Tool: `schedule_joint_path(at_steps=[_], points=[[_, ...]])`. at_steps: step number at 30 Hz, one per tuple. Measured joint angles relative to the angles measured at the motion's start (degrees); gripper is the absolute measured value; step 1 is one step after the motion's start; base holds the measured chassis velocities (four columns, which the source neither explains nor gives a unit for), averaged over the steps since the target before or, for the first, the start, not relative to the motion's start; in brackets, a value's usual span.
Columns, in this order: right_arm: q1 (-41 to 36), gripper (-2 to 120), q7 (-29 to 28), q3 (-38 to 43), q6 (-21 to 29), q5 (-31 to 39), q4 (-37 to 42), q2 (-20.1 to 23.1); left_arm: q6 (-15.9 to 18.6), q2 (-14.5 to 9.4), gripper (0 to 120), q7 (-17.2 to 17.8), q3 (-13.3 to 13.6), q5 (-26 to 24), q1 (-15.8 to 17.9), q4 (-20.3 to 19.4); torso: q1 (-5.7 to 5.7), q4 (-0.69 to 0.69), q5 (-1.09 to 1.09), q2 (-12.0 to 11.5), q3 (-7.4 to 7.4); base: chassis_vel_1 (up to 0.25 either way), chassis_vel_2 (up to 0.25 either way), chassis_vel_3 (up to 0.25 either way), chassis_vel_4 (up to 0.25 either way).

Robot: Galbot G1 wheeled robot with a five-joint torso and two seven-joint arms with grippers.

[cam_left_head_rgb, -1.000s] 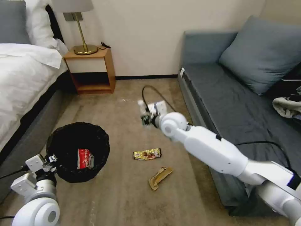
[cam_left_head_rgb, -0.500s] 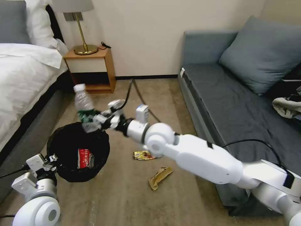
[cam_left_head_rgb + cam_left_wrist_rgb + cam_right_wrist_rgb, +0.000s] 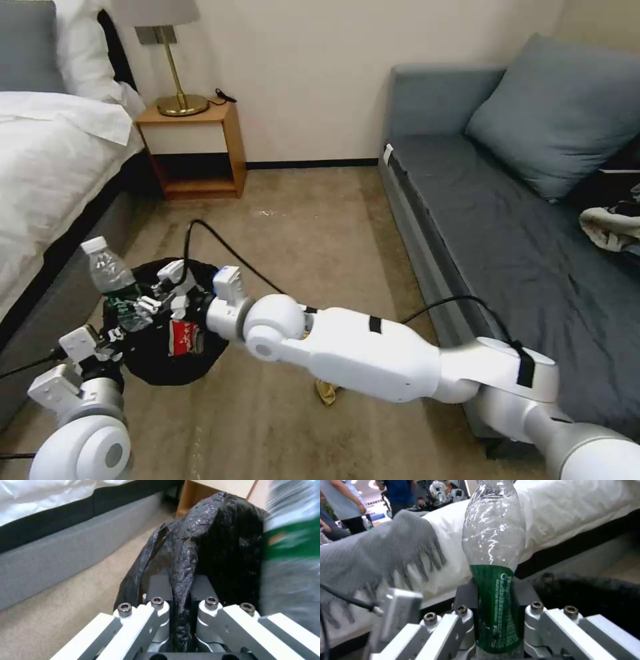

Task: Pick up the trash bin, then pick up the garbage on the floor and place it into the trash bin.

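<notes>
at the far left a white-sheeted bed (image 3: 47, 153) is seen, with a wooden nightstand (image 3: 193, 150) and a brass lamp (image 3: 175, 73) beyond it. near the foot of the bed the left gripper (image 3: 107, 338) is found pinched together on the rim of the trash bin (image 3: 150, 363), a fold of its black bag (image 3: 186, 562) being clamped between the fingers in the left wrist view, so the bin is judged to be already held. just above the bin's near-left rim the clear bottle (image 3: 115, 280) is held upright and a little tilted by the right gripper (image 3: 143, 308), whose fingers are closed on the green label (image 3: 495, 605); the bottle is not yet released. inside the bin a red-and-white wrapper (image 3: 181, 335) is lying, so one item is counted as done. further right, the right arm is stretched across the carpet, and a corner of crumpled brown paper (image 3: 326, 392) is glimpsed beneath it on the floor. the gold snack wrapper cannot be located from here. at the far right a grey sofa (image 3: 493, 220) is standing. roughly half the litter is judged to be left.
</notes>
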State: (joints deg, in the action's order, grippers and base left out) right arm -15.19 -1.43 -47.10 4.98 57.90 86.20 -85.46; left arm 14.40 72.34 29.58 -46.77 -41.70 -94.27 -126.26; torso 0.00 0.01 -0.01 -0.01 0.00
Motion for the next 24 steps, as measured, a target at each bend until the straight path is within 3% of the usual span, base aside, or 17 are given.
schedule_joint_path(at_steps=[13,24], points=[[-0.4,17,2.5,-1.0,-3.8,-5.3,-7.2,-2.1,0.1,-0.7,6,0.1,-1.0,-1.2,-1.7,-2.6,0.0,-0.01,0.01,0.0,0.0,0.0,0.0,0.0,0.0],[-0.8,17,4.2,-0.5,-6.8,-9.2,-9.2,0.8,0.0,-0.7,6,0.1,-1.2,-1.3,-2.4,-3.7,0.0,-0.01,0.01,0.0,0.0,0.0,0.0,0.0,0.0]])
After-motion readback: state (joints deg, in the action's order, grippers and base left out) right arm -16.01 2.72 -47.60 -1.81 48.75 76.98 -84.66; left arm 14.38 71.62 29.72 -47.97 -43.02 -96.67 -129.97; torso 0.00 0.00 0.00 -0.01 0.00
